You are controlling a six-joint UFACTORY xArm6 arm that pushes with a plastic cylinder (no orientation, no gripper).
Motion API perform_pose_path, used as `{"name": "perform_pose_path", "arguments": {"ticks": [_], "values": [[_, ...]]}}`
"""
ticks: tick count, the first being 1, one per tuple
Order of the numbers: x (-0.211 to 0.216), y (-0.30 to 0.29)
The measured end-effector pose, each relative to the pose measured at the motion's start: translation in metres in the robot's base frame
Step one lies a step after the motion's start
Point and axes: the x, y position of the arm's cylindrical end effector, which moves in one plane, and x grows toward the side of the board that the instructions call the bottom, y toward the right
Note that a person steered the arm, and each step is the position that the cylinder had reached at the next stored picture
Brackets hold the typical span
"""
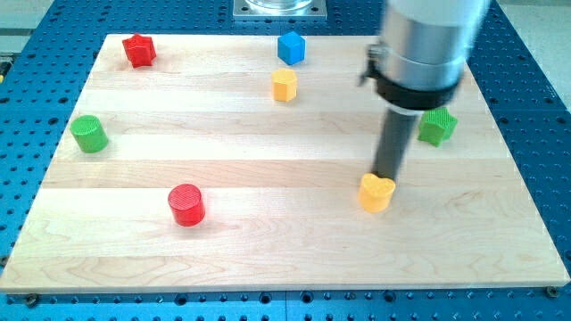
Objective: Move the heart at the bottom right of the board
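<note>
One yellow heart [376,192] seemingly touching my tip [385,177].

Reaching down from the view's top right: a blurred silver cylinder with a black collar, then a straight dark rod, upright. My tip [385,176] down at table [268,259] height, right of centre, touching the upper edge of the yellow heart [376,193].

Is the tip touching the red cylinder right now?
No. My tip stands at the top edge of the yellow heart, while the red cylinder sits apart, far toward the view's left.
</note>
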Motion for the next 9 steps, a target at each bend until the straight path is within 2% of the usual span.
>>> {"name": "perform_pose_path", "arguments": {"ticks": [1,2,3,4,5,7,9], "values": [[-0.004,0.001],[-0.025,-0.021],[-0.003,-0.079],[0.027,-0.068],[0.034,-0.035],[-0.002,-0.038],[0.018,0.04]]}}
